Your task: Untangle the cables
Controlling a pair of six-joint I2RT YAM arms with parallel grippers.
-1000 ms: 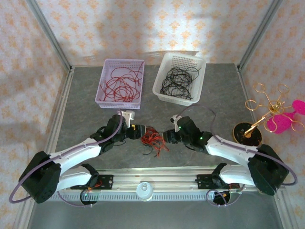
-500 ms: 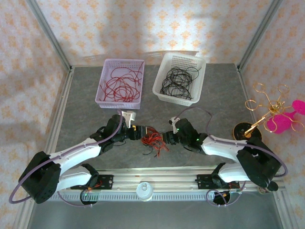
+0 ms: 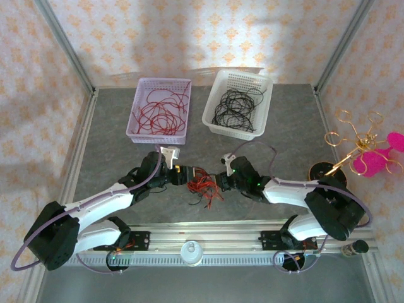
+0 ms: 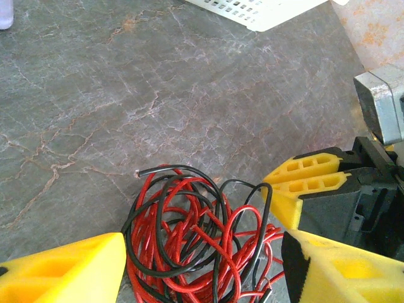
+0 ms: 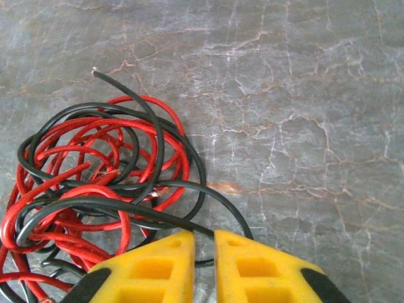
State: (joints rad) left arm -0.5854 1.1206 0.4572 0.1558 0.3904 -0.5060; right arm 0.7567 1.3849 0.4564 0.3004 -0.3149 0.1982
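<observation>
The cables (image 3: 202, 184) lie as a small tangle of red and black strands on the grey table, between the two arms. My left gripper (image 3: 188, 176) is open, and its yellow fingers stand on either side of the tangle (image 4: 189, 240) without pinching it; the left gripper (image 4: 202, 270) has wires lying in the gap. My right gripper (image 3: 216, 182) comes in from the right. In the right wrist view the right gripper (image 5: 203, 243) is shut on one black cable (image 5: 151, 218) that runs out of the bunch (image 5: 95, 183) and in between its fingertips.
A lilac basket (image 3: 141, 95) holding red wires and a white basket (image 3: 214, 95) holding black wires stand behind the tangle. A gold wire stand (image 3: 353, 148) with a pink object is at the right edge. The right gripper's yellow fingers (image 4: 309, 180) sit close beside the left one's.
The right gripper has slid a little left into the tangle and closed its fingers on a black strand. The left arm and its open fingers have stayed put.
</observation>
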